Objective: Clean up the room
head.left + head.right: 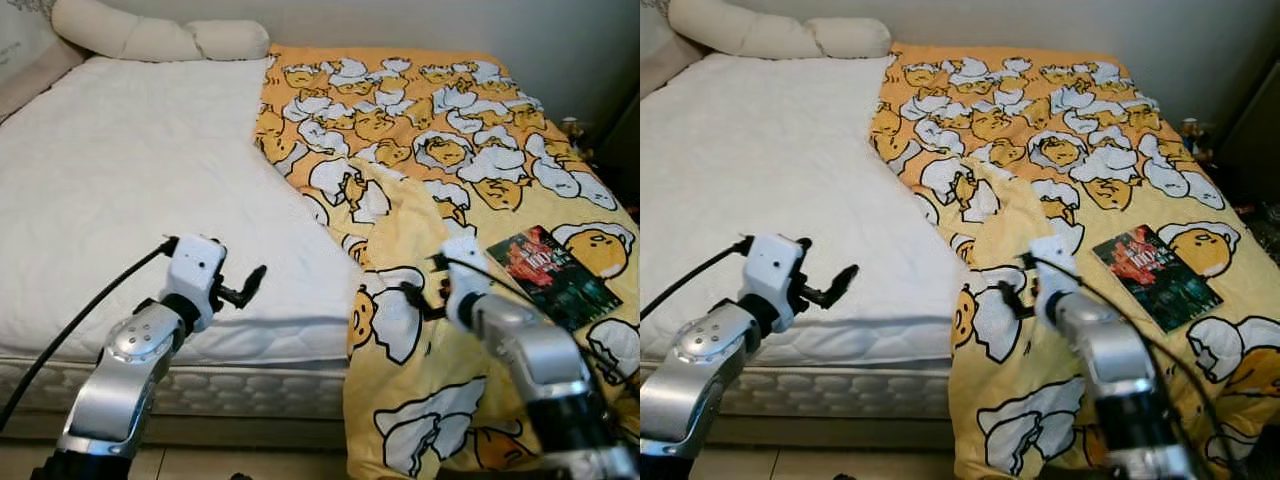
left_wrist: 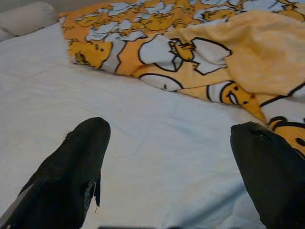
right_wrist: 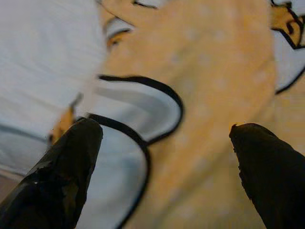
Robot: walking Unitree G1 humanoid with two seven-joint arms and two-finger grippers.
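Counting from the head views: one bed, one blanket, one book, two pillows at the head of the bed. No containers. The blanket, yellow with white and yellow cartoon figures, covers the bed's right half and hangs over the foot edge; its inner edge is folded back near the middle, leaving the white mattress bare on the left. The book lies flat on the blanket near the bed's right edge, dark cover up.

Left gripper held over the bare mattress near the foot edge, pointing toward the blanket, fingers spread wide, holding nothing. Right gripper low over the blanket's hanging edge, just beside the fold, fingers likewise wide apart, nothing between them. Whether they touch the cloth is unclear.
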